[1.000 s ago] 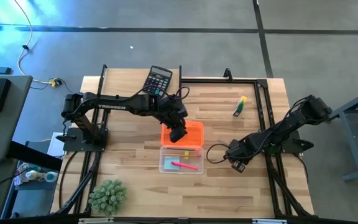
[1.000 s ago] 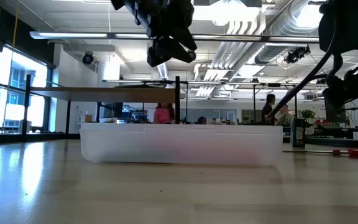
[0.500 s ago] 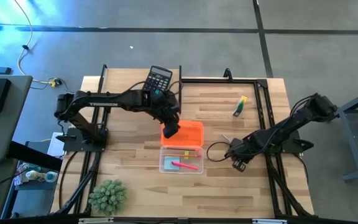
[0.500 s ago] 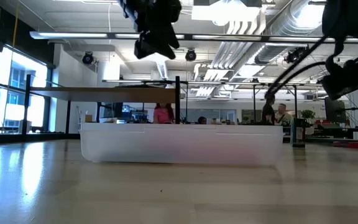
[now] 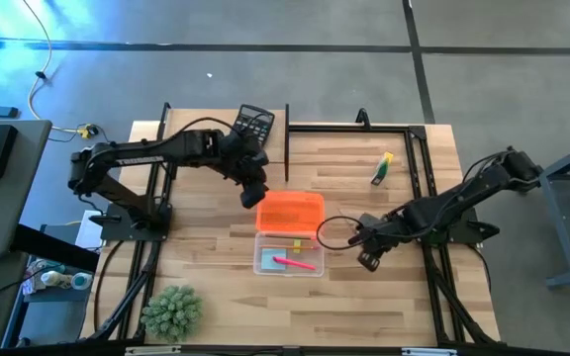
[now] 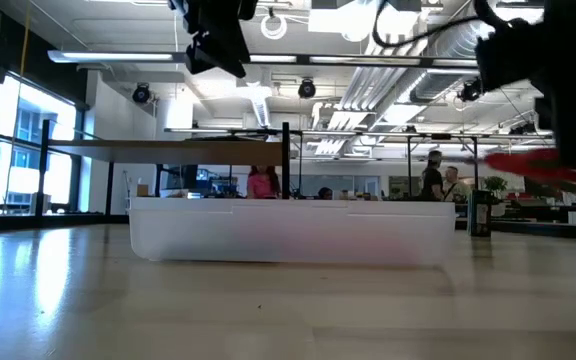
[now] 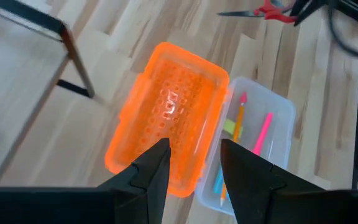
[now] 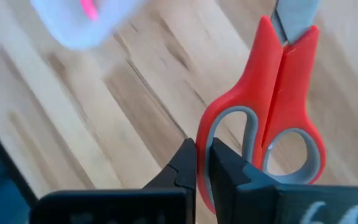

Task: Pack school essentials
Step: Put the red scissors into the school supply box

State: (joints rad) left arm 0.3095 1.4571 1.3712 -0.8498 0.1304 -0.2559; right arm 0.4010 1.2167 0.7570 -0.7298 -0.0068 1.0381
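Scissors (image 8: 272, 118) were what mattered: from above, the right gripper (image 5: 367, 256) sat just right of the clear box (image 5: 290, 254), the nearer arm. Its wrist view showed fingers clamped on a red handle loop, blades pointing away. Left gripper (image 7: 191, 168), part open, hovered empty over the orange lid (image 7: 166, 118).

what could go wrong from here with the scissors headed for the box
1. The right gripper pinches only one thin handle loop of the red-handled scissors, so they may swivel or slip out.
2. The clear box already holds a pink pen and pencils; the scissors could land across its rim.
3. The left gripper hangs above the orange lid beside the box, so the arms could crowd each other.
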